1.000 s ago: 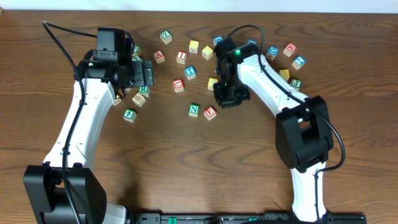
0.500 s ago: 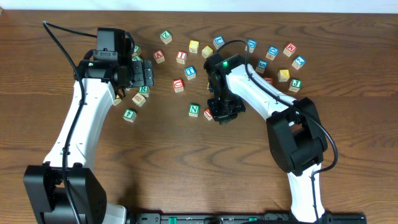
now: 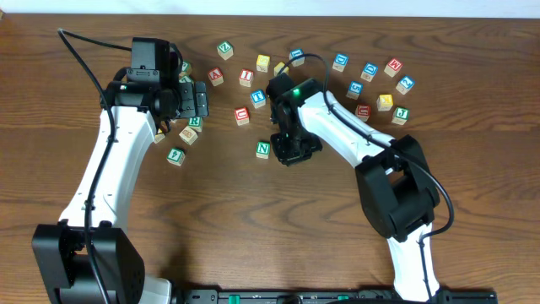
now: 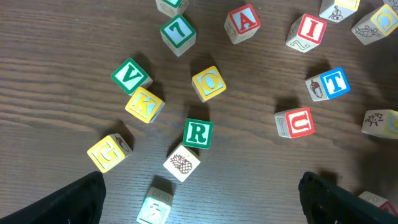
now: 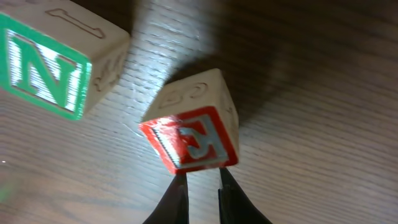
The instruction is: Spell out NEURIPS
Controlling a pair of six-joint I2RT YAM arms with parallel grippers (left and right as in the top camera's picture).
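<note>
In the right wrist view, a red E block [image 5: 193, 135] lies tilted just beyond my right gripper [image 5: 202, 180]. Its fingers are nearly together, with the tips against the block's near edge. A green N block [image 5: 46, 68] sits close to the E block's left. In the overhead view, the right gripper [image 3: 289, 149] covers the E block, right beside the N block [image 3: 263, 149]. My left gripper [image 4: 202, 193] is wide open and empty, hovering above the green R [image 4: 198, 133], red U [image 4: 295, 122] and red I [image 4: 308, 31] blocks.
Other letter blocks lie scattered under the left gripper: A [image 4: 243, 22], T [image 4: 329, 83], O [image 4: 209, 83], K [image 4: 145, 104], V [image 4: 130, 76], G [image 4: 109, 152]. More blocks [image 3: 384, 80] spread along the table's back right.
My right gripper has swept down and left onto the red E block, which still lies close beside the green N. The left arm has not moved.
</note>
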